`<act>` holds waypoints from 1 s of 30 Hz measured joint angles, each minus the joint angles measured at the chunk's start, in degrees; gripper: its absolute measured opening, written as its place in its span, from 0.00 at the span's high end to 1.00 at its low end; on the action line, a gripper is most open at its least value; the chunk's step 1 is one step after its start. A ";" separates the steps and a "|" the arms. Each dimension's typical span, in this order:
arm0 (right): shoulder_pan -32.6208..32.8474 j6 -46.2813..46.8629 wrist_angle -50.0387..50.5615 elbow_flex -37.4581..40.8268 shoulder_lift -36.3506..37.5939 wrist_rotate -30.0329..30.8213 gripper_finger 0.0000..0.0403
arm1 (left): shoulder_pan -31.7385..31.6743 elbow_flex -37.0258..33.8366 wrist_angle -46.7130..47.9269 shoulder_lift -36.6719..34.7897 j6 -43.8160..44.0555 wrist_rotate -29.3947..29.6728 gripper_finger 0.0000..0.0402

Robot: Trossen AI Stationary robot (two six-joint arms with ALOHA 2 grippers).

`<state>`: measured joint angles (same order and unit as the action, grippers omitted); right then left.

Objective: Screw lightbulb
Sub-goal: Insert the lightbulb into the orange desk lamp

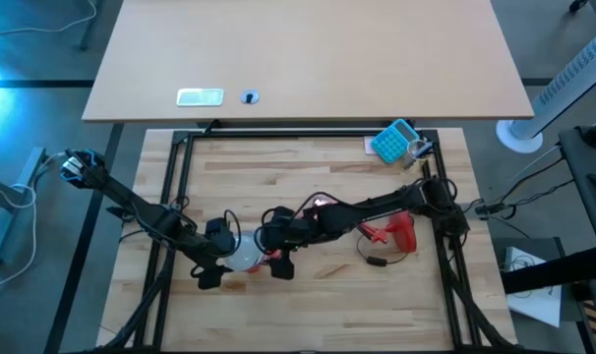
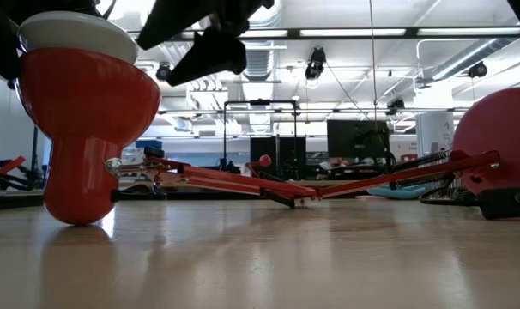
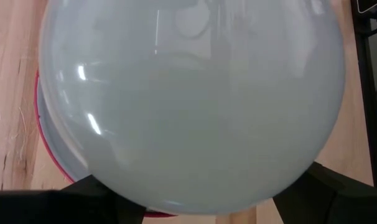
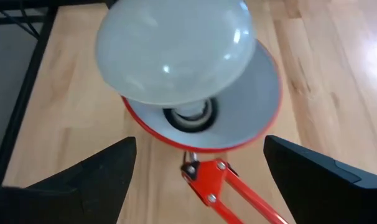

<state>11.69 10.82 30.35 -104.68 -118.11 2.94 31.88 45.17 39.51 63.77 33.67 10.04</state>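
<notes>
I'm clamping the left gripper (image 1: 229, 258) on the lightbulb (image 4: 174, 51), seemingly seating it in the shade (image 4: 251, 118) left of the table's (image 1: 318, 305) centre, while the right gripper (image 1: 278, 258) is moving, still open, beside it.

Ceiling strip lights (image 2: 346, 33) — monitors (image 2: 357, 137) on far benches; tan desk (image 1: 308, 59) beyond table.

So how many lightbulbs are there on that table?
1. The lightbulb sits over the red lamp shade, base at the socket, left of the table's centre between the two arms. No other shows, though the arms could hide one.
</notes>
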 joint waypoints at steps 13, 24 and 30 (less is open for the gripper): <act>-3.92 2.42 1.32 -0.04 -0.23 1.73 0.16 | 0.00 0.02 0.00 -0.02 0.49 -0.02 0.33; -5.42 4.59 1.29 -0.04 -0.43 1.99 0.37 | 0.00 0.02 0.00 -0.02 1.56 -0.09 0.33; -5.49 4.92 0.97 -0.04 -0.88 2.14 0.46 | 0.00 0.02 0.00 -0.02 1.57 -0.09 0.33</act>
<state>6.20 15.74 31.31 -104.73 -118.99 5.08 31.88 45.19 39.51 63.75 35.24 9.96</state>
